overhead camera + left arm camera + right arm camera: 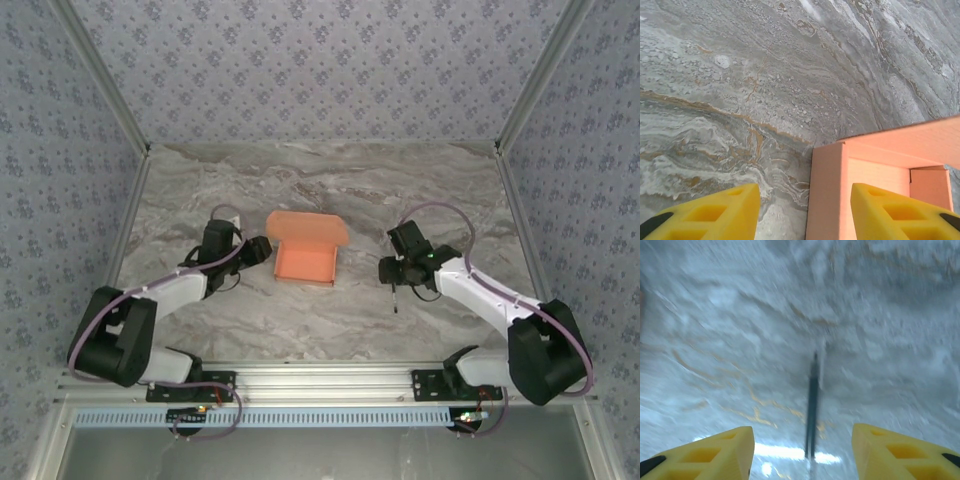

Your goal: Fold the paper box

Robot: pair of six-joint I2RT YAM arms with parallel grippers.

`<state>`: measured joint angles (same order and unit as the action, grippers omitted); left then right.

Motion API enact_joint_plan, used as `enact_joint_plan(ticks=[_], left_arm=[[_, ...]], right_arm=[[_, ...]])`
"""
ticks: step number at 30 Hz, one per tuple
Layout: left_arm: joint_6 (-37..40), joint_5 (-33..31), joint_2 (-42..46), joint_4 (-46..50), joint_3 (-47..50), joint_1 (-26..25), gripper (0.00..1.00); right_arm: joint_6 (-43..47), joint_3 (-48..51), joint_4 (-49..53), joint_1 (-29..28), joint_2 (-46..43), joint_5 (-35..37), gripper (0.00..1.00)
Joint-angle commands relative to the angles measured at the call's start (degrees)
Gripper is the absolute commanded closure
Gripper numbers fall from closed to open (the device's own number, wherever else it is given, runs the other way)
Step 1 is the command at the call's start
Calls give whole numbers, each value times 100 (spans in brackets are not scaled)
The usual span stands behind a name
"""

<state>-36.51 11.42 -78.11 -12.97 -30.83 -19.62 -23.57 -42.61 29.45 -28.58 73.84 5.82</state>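
Beside left claw (263, 250): paper box (306, 260).

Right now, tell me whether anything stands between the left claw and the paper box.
Nothing visible does. The left claw sits right at the paper box's left wall with its jaws open, and the wall shows between them. Bare marble table lies alongside.

Grey-white marbled desk (320, 320) with tan veining. Near its centre rests a salmon-orange box (306, 252): a shallow open tray, walls upright, with its far flap raised and tilted. To the right of the box, well apart from it, a thin dark stick (396, 298) lies flat, running roughly from the near edge toward the far one.
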Motion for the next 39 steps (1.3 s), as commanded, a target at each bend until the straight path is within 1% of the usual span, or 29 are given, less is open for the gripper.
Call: enact_joint_plan(ticks=[1,5,10,15,21,24,27,30,33,35,36,39], left_arm=[[56,-102,314,273,76,-81,49],[82,-197,580,398,108,-117,49],[145,-188,732,523,77,-130,48],[163,-215,864,559,153,-139,48],[216,-341,1131,665,270,-139,48],[232,-383,1234,717,301,-139,48],[257,-404,1289,763,313,-138,48],[276,-456,1322,823,323,-130,48],[262,-499,1386,840,369,-114,48],[241,-499,1424,866,397,-95,48],[228,-507,1457,875,424,-73,47],[184,-518,1580,884,520,22,47]], right_arm=[[-48,-106,760,-38,278,45,48],[70,-269,799,-153,850,78,53],[172,-541,647,-201,1344,121,62],[294,-805,610,-187,1770,107,67],[323,-863,614,-174,1960,82,78],[309,-838,606,-219,1878,157,83],[326,-786,609,-315,1616,337,86],[480,-691,581,-484,1146,461,88],[825,-608,526,-829,476,512,90],[1083,-581,259,-1106,80,393,91],[1233,-595,140,-1240,-100,225,91],[1766,-783,-253,-1712,-285,-216,90]])
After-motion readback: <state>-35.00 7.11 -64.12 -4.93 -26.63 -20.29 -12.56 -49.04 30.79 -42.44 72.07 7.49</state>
